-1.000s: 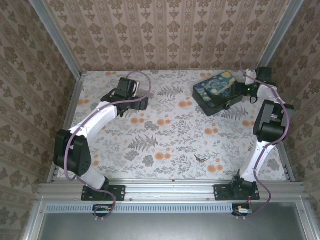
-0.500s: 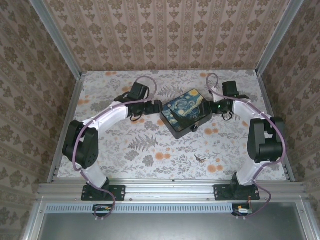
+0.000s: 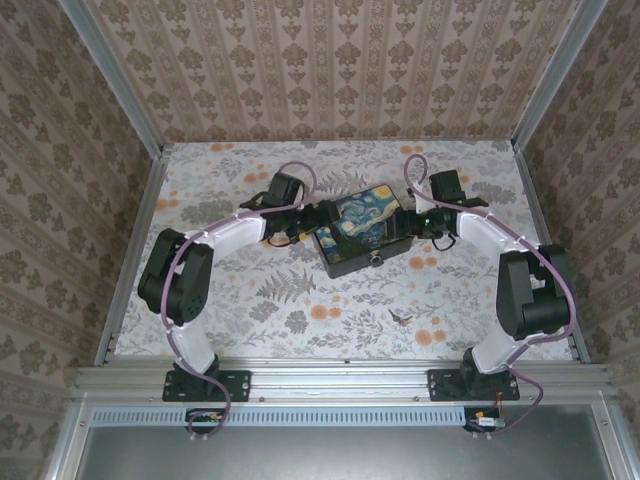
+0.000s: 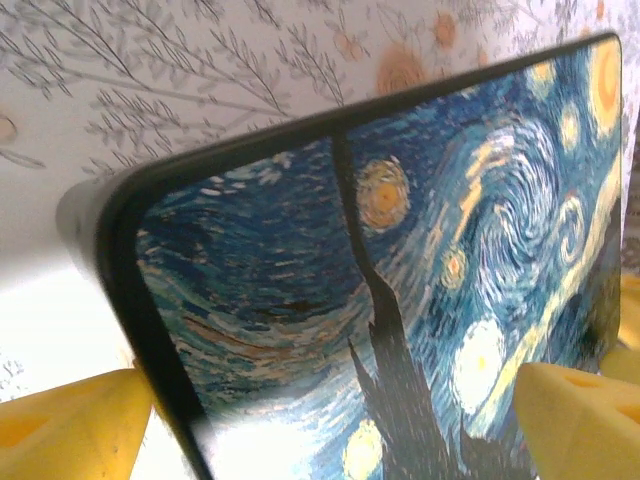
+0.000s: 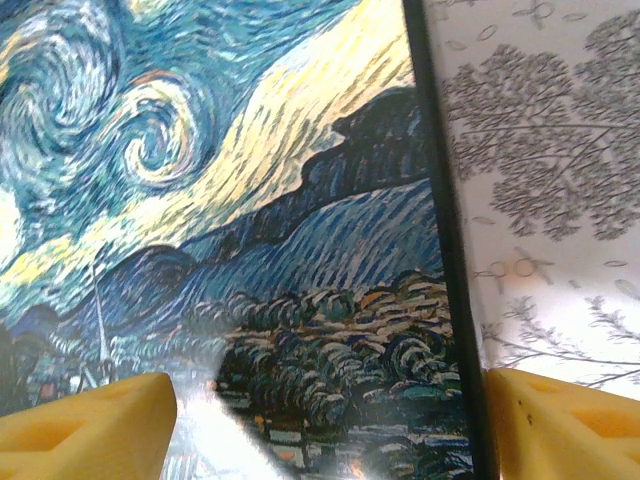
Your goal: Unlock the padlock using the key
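Box point(image 3: 360, 228) slid left | left end effector point(image 4: 330, 400) released | right end effector point(image 5: 330, 400) holding box | key point(image 3: 399, 317) on floor, top view

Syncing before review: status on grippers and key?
Left gripper open over the box's left end; right gripper holding its right end. Key lying on the floor toward the near edge, clear of both. Nothing covering it.
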Robot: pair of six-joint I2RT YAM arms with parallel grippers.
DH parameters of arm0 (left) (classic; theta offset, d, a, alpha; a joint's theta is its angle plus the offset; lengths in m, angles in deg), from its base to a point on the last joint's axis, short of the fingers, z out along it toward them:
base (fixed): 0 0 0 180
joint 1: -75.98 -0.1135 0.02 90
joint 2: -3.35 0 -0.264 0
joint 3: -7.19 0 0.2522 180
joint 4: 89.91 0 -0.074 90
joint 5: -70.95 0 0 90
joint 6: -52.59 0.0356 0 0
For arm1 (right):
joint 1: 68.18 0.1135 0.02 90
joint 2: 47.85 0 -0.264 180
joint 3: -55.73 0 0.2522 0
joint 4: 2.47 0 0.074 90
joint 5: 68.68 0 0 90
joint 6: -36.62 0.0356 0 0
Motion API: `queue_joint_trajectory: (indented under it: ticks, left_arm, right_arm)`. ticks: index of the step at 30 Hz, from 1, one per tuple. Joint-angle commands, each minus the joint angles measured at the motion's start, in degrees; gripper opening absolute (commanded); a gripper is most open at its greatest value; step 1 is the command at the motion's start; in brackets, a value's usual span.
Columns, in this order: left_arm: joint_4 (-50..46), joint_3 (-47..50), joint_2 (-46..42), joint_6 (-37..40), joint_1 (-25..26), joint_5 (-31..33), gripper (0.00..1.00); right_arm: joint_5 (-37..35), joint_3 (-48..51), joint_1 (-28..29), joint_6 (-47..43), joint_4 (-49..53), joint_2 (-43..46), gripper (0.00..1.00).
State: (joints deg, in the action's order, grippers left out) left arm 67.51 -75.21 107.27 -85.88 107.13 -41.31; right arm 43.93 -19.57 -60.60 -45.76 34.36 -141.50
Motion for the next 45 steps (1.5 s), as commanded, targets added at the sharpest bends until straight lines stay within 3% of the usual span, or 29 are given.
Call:
queue_joint_trajectory:
  ticks: [1,12,25,30,36,40,43,45]
  left_arm:
    - [3.58,-2.60,2.07,-0.16,-1.99,-2.41,0.95]
    - [1.49,-12.52,10.39,3.74,-8.00,-4.80,0.94]
    - [-5.57,-10.82,5.43,8.92,-8.69,-2.35,0.95]
    - [-12.22,-10.74,1.19,15.80,-10.98,3.93,0.95]
    - [-23.99,-11.70,-6.31,28.48,-11.46,23.08,0.98]
    - [-20.60,-8.40,-13.06,33.58,-12.14,30.96,1.00]
    - [-15.75,-4.73,-17.12,31.98,-15.45,31.28,1.00]
    - [-16.12,-3.89,-18.29,29.31,-21.61,18.65,0.99]
  right_arm:
    - [8.15,1.43,2.94,4.94,-1.37,1.80,0.80]
    - [2.43,-3.25,6.09,16.57,-9.32,-3.28,0.79]
    - [5.02,-14.28,6.31,17.22,-8.36,-12.31,0.79]
    - [0.43,-11.92,5.94,13.98,-4.06,-7.37,0.82]
    - [-3.10,-6.70,3.20,10.31,3.30,2.98,0.85]
    - [-5.04,-1.31,3.04,12.29,9.73,10.32,0.79]
    - [-5.92,5.39,3.96,17.12,12.77,17.04,0.68]
    - [-6.33,10.67,5.38,19.96,14.57,21.11,0.61]
